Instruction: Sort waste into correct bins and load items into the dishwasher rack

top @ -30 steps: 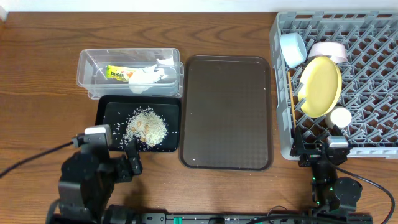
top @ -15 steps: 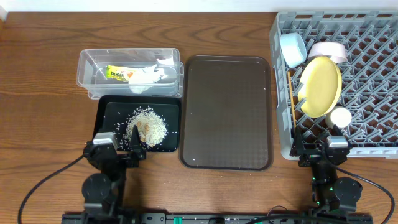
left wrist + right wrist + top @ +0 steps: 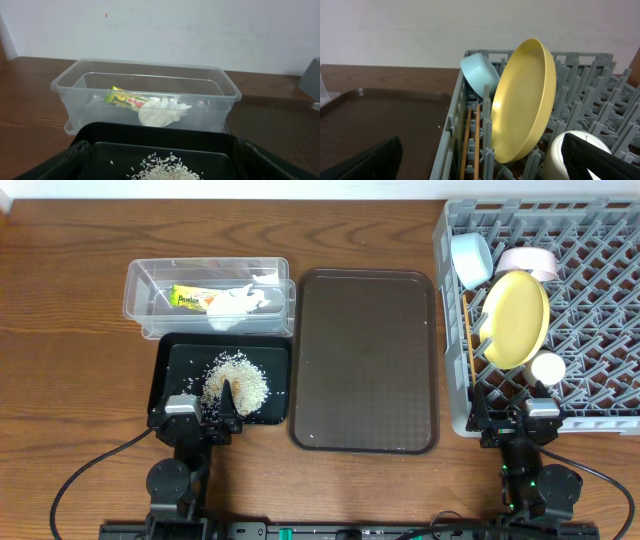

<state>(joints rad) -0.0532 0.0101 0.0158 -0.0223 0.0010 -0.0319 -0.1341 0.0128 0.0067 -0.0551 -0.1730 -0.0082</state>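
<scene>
**Q.** How do the fingers point(image 3: 55, 162) of your left gripper point(image 3: 160, 150) stand?

**A.** Apart, holding nothing, at the near rim of the black tray point(image 3: 158, 375). The rice scraps point(image 3: 237, 380) lie straight ahead between them. Beyond the tray, the clear tub point(image 3: 75, 97) holds the wrapper point(image 3: 125, 99) and the tissue point(image 3: 161, 112).

**Q.** And your right gripper point(image 3: 480, 150)?

**A.** Likewise apart and empty, at the near wall of the rack point(image 3: 600, 240). The chopsticks point(image 3: 470, 140) lie just ahead in a channel, with their long axis running away from you. They sit beside the upright yellow plate point(image 3: 525, 100).

**Q.** Which arm moves next?

**A.** Probably neither, since each item appears placed. If the chopsticks need reseating, your right arm is nearer.
</scene>
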